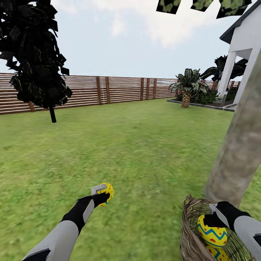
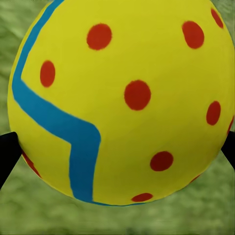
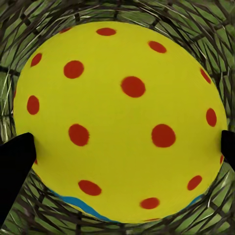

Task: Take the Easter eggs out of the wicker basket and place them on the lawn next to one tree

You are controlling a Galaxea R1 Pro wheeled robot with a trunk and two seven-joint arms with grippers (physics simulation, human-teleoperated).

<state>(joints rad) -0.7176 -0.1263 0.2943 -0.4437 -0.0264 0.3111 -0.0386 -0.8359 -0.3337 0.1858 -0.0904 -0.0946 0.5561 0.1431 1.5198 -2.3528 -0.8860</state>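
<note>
Green lawn spreads wide in the garden, closed at the far side by a brown slatted fence, with a white house and broad-leaved plants at the right and a dark small tree at the left. Near the right edge of the head view rises the thick grey-brown trunk of the tree, and the wicker basket stands on the grass just beside its foot. The left end effector is held out over the open grass, well apart from the basket, and its two fingers are closed around one Easter egg; in the left wrist view this egg is yellow with red dots and a blue zigzag band, with dark fingertips touching its sides and grass behind it. The right end effector is lowered into the basket and grips a second egg; in the right wrist view this egg sits between the black fingers, with woven wicker around it. A third egg lies in the basket under the second one.
</note>
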